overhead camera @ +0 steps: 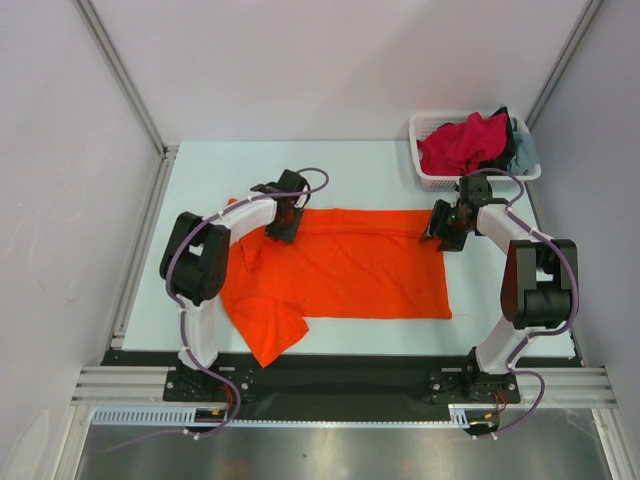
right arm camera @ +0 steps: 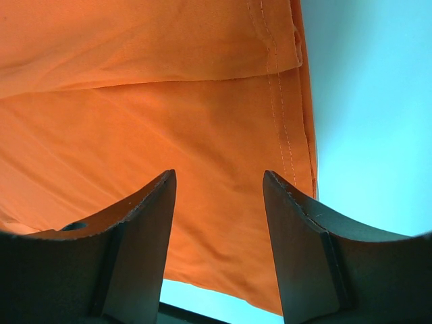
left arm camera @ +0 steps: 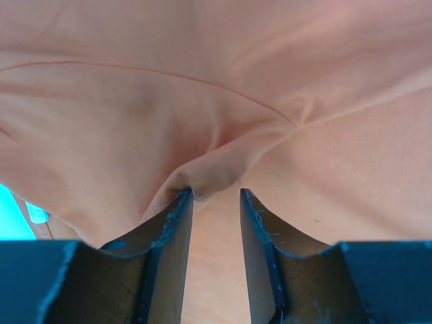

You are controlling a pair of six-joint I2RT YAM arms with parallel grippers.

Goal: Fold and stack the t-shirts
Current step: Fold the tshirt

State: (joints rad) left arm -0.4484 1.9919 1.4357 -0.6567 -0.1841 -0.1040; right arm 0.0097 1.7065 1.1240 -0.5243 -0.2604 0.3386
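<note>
The orange t-shirt (overhead camera: 350, 275) lies flat on the table (overhead camera: 370, 165). Its long axis runs left-right, with the hem to the right and the sleeves to the left. The left gripper (left arm camera: 216, 192) and right gripper (right arm camera: 219, 177) sit at its far edge, fingers apart.

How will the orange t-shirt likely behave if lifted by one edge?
Probably floppy: the orange t-shirt puckers into soft folds at the left gripper. It would likely drape and sag, not hold shape. The thin cloth looks light.
</note>
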